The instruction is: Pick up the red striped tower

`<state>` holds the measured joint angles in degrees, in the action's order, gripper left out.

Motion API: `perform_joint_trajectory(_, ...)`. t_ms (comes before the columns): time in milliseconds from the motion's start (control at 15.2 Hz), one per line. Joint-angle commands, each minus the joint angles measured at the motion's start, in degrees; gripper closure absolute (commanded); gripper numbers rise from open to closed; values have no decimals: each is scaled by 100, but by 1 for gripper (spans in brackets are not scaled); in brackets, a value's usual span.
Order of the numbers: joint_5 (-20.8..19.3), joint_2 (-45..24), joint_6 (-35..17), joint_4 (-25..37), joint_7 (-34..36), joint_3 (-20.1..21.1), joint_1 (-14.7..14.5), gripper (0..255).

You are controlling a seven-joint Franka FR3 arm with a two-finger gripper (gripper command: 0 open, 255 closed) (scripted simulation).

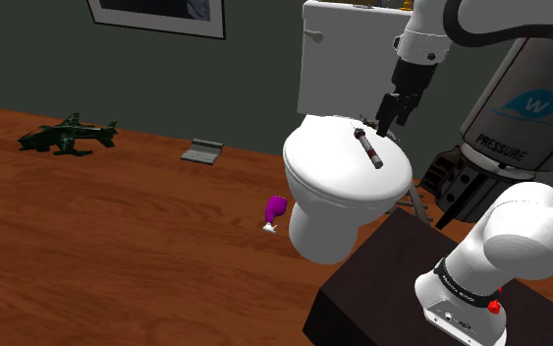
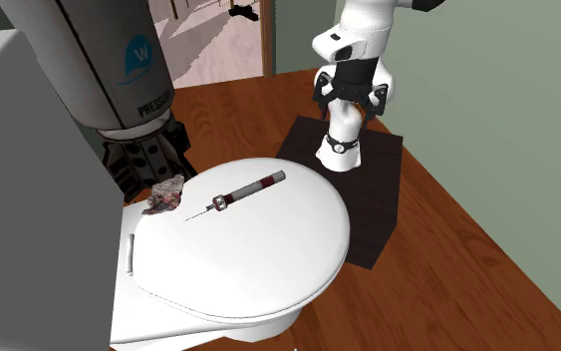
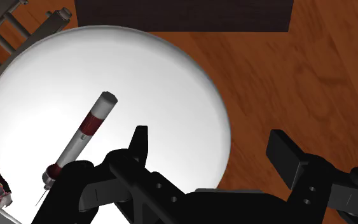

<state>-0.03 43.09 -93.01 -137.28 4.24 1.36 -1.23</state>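
Observation:
The red striped tower is a thin white rod with dark red bands and a needle tip. It lies flat on the closed white toilet lid. In the second exterior view the tower rests across the lid, needle end toward the cistern. My black gripper hovers high above the lid, well off to the side of the tower. In the wrist view the gripper is open with nothing between its fingers. The tower lies outside the gap, beside the nearer finger.
A large grey cylinder with a dark base stands beside the toilet, close to my arm. A crumpled reddish lump sits at the lid's hinge. The cistern rises behind. On the wood floor lie a purple object, a grey item and a dark model helicopter.

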Motion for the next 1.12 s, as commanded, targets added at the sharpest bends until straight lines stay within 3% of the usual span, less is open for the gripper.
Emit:
perform_joint_trajectory(0, 0, 0, 0, 0, 0, 0, 0, 0)
perform_joint_trajectory(528, -490, -1316, -801, 285, -736, -623, 300, 0)
perform_joint_trajectory(1056, -736, -2868, -1441, 1011, -1423, -1158, 538, 0)
